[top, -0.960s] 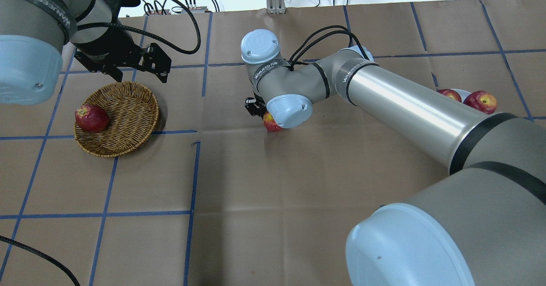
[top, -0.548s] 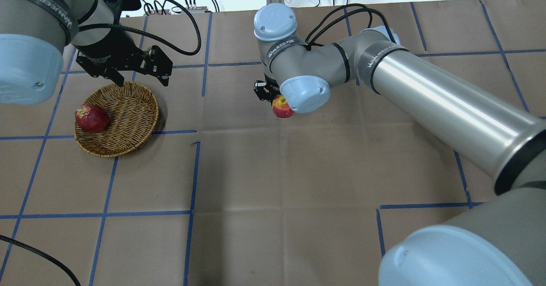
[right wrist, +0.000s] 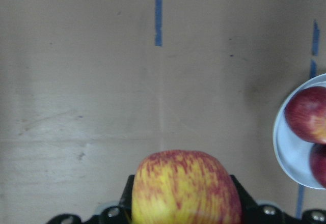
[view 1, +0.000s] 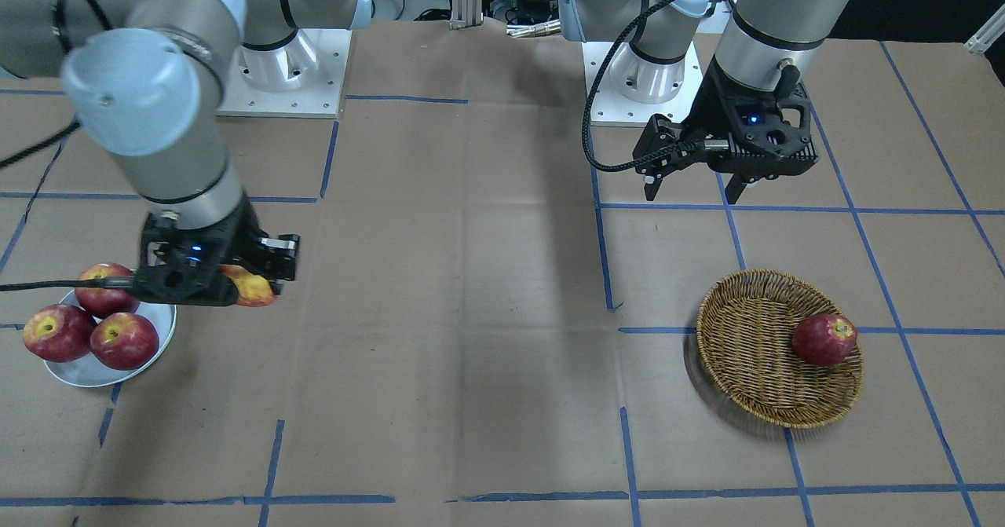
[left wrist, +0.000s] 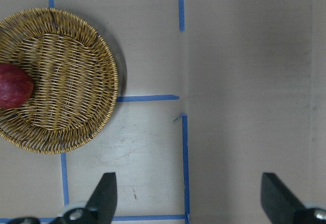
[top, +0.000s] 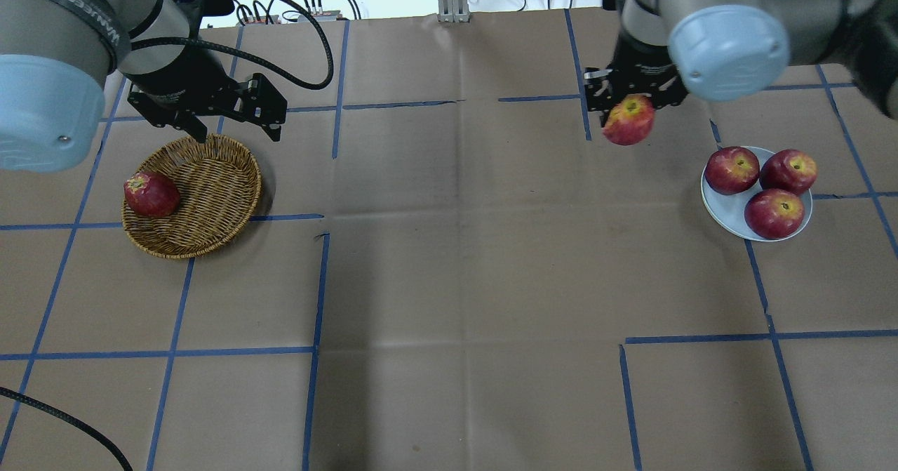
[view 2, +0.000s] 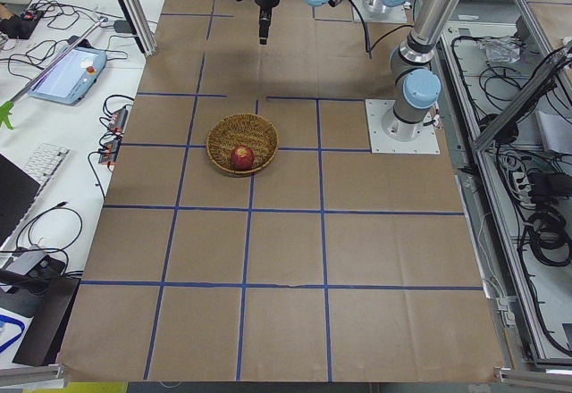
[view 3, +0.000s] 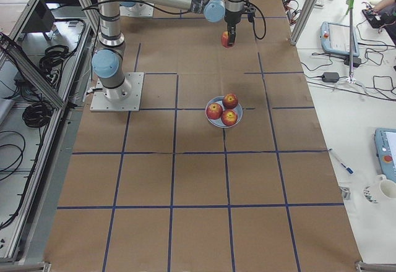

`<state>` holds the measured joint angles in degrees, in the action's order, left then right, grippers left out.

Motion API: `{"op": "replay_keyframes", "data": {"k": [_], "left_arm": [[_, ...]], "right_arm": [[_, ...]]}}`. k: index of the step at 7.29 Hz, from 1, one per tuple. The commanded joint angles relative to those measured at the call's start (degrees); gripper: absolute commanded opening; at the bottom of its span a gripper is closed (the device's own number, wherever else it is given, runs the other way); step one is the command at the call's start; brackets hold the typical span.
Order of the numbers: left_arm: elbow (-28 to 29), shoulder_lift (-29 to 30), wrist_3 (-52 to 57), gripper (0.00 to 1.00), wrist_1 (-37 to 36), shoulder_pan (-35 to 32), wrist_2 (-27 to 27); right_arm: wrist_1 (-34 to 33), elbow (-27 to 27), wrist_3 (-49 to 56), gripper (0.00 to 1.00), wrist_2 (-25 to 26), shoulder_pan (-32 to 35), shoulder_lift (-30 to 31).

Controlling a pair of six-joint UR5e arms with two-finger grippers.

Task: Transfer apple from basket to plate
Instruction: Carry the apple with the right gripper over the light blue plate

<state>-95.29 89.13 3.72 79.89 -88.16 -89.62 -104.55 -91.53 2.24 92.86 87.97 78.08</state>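
Right gripper (top: pixel 629 109): clenched on the apple (right wrist: pixel 186 188), one finger on each side of it; nothing else touches the fingers.
Grip width: the jaws stand about one apple apart, filled by the fruit.
Apple: red streaked with yellow, hanging below the right gripper, clear of the brown paper table (top: pixel 449 260).
Apple relative to the plate: not over it; in the right wrist view the plate (right wrist: pixel 288 147) only shows at the right edge, to the side of the held fruit.
Plate from the right gripper: near, to its right and on the robot's side in the overhead view, carrying three red apples (top: pixel 732 170) that fill most of it.
Under the right gripper: bare paper and a short blue tape line (right wrist: pixel 159 10) ahead of the fingers.
Left gripper (left wrist: pixel 188 193): released, jaws spread wide, holding and touching nothing.
Left gripper position: raised above the table, past the far rim of the basket (top: pixel 231 197) as seen from overhead.
Basket from the left gripper: in the left wrist view, ahead and to the left of the fingers (left wrist: pixel 106 186), holding one dark red apple (left wrist: pixel 14 85) against its rim.
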Motion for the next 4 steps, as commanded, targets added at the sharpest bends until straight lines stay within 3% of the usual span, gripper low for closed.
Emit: {"op": "replay_keyframes", "data": {"k": [1, 4], "left_arm": [[-0.16, 0.07, 0.06, 0.99, 0.53, 0.01, -0.47], [-0.16, 1.04, 0.24, 0.99, 1.58, 0.27, -0.3]], "right_arm": [[0.41, -4.43, 13.28, 0.54, 0.22, -11.21, 4.62], [-4.84, -9.79, 27.06, 0.53, -0.48, -22.37, 4.2]]}}
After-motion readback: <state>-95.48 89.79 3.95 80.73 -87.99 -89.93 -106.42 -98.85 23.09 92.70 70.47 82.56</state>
